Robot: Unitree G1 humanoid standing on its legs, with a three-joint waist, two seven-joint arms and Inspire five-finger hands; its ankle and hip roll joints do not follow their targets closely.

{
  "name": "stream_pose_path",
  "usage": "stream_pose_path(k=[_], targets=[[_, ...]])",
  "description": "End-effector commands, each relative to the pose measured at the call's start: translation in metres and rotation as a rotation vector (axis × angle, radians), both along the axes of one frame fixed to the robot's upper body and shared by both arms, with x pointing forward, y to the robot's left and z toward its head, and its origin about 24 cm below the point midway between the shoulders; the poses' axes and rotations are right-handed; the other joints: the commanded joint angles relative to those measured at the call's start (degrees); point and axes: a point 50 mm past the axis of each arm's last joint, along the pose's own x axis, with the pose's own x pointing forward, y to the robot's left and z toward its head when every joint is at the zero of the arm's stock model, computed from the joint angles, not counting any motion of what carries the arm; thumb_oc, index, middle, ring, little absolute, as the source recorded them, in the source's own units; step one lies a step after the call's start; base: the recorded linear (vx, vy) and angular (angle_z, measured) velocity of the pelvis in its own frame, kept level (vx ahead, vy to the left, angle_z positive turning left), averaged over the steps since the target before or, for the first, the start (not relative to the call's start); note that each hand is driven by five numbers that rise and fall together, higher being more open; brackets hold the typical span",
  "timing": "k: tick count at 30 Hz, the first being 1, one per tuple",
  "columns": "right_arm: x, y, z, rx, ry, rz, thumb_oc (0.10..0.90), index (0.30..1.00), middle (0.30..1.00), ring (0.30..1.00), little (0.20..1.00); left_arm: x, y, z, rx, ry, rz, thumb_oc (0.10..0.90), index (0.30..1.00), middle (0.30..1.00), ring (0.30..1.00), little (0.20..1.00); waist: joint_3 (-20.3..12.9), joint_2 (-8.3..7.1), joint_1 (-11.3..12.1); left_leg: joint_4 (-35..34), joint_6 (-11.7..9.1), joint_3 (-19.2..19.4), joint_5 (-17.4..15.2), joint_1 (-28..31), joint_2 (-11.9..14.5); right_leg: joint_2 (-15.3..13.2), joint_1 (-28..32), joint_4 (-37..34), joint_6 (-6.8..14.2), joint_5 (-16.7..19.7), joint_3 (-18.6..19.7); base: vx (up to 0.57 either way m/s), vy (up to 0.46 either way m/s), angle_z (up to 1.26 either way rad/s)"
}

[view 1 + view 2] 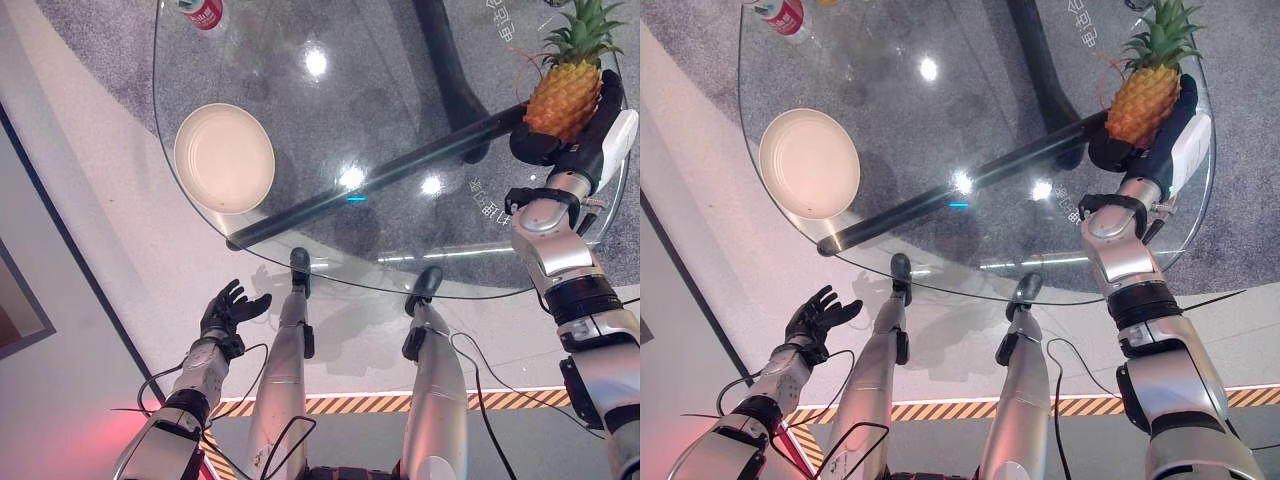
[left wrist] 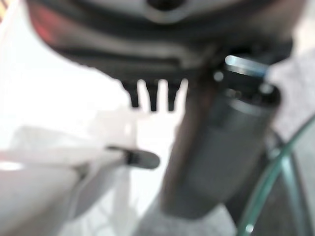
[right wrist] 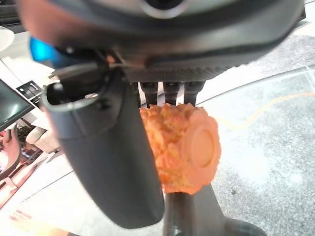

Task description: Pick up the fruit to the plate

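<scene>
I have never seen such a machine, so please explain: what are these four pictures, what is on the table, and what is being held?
A humanoid robot looks down from its head camera at a round glass table; two pictures come from there, two from its wrists. Its right hand is open round a pineapple it does not yet hold, seen close in the right wrist view. A cream plate lies on the table's left side, a red-labelled bottle at the far edge. The left hand hangs open below the table, holding nothing.

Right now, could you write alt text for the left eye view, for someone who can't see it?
The right robot hand is open around a pineapple above the far right of a round glass table. An empty cream plate sits at the table's left edge, and the left robot hand hangs open below the table.
</scene>
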Motion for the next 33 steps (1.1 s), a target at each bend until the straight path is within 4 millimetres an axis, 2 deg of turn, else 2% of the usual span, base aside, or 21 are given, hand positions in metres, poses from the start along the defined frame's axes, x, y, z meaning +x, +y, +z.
stream_pose_path(k=[1,24,25,26,27,33], targets=[[-0.012,-0.031,-0.003,-0.016,0.038,-0.084,0.8,0.9,0.9,0.9,0.9,-0.014,0.017,-0.007,0.068,0.038,0.021,0.8,0.9,0.9,0.9,0.9,-0.8,2.31,0.0,7.1,-1.3,-2.1,-4.7,-1.5,3.0,-0.8,-2.7,-0.9,1.7,6.4,-0.1,0.0,0.0,0.0],[-0.008,-0.048,-0.016,0.13,0.119,-0.092,0.8,0.9,0.9,0.9,0.9,-0.01,0.02,-0.003,0.077,0.042,0.0,0.8,0.9,0.9,0.9,0.9,-0.8,2.54,0.7,7.6,-1.3,-2.5,-5.0,-1.7,2.9,-1.0,-2.7,-0.4,1.6,6.3,-0.4,0.0,0.0,0.0],[-0.008,-0.049,-0.017,0.131,0.121,-0.092,0.731,0.841,0.841,0.841,0.831,-0.01,0.02,-0.003,0.077,0.042,-0.001,0.8,0.9,0.9,0.9,0.9,-0.8,2.57,0.7,7.7,-1.3,-2.5,-5.0,-1.7,2.9,-1.0,-2.8,-0.3,1.6,6.3,-0.4,0.0,0.0,0.0],[-0.008,-0.05,-0.017,0.133,0.132,-0.088,0.204,0.389,0.389,0.389,0.304,-0.01,0.02,-0.002,0.074,0.04,-0.001,0.8,0.9,0.9,0.9,0.9,-0.8,2.64,0.7,7.8,-1.3,-2.5,-5.0,-1.9,2.9,-1.0,-2.9,-0.2,1.6,6.3,-0.3,0.0,0.0,0.0],[-0.008,-0.051,-0.017,0.134,0.138,-0.089,0.1,0.3,0.3,0.3,0.2,-0.009,0.02,-0.002,0.072,0.038,-0.001,0.8,0.9,0.9,0.9,0.9,-0.8,2.66,0.7,7.7,-1.3,-2.5,-5.0,-1.9,2.9,-0.9,-2.9,-0.4,1.6,6.3,-0.2,0.0,0.0,0.0],[-0.009,-0.057,-0.021,0.152,0.172,-0.101,0.1,0.3,0.3,0.3,0.2,-0.009,0.018,-0.002,0.073,0.036,-0.001,0.8,0.9,0.9,0.9,0.9,-0.8,2.77,0.9,7.7,-1.2,-2.6,-5.1,-1.8,2.7,-1.0,-2.9,-0.4,1.6,6.3,-0.3,0.0,0.0,0.0]])
